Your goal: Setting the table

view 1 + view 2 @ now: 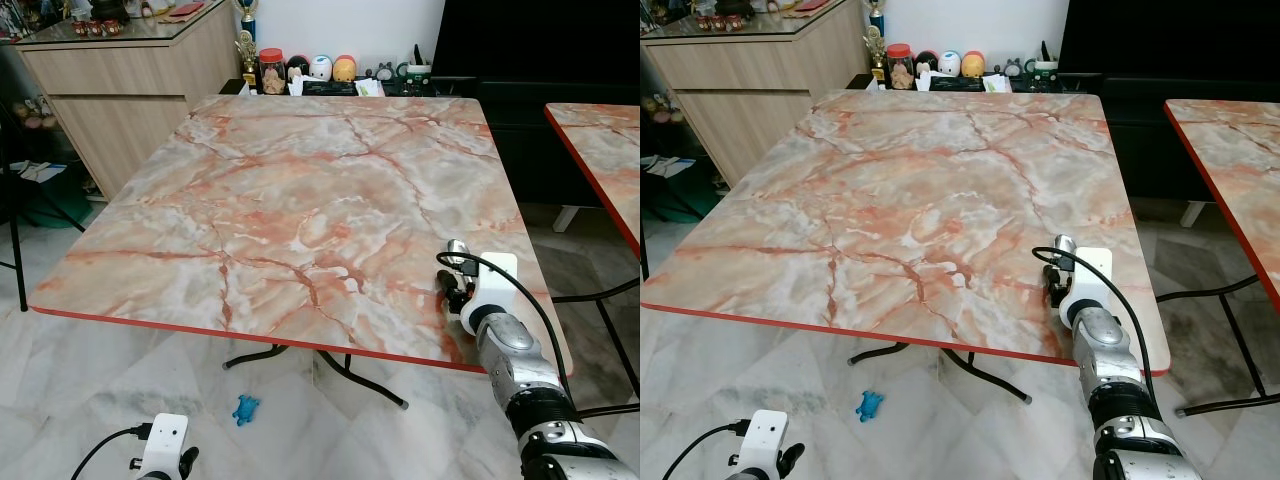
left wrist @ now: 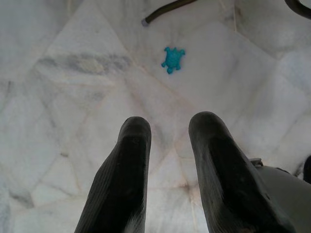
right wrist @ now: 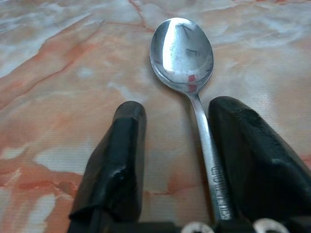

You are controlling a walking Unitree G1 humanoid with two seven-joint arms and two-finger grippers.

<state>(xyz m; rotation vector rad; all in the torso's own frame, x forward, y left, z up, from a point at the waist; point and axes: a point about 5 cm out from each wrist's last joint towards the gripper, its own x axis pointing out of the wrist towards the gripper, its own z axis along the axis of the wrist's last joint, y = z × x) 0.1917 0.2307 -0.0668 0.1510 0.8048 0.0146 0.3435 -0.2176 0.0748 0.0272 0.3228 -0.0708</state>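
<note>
Table near edge: right gripper spread around spoon; left gripper spread.

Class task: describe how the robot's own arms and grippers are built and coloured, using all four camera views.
The right arm is silver with jointed segments and dark bands, ending in a white wrist block. A black cable loops over it. The right gripper and left gripper each have two long, rounded, matte black fingers. The left arm also has a white block with a black cable.
</note>
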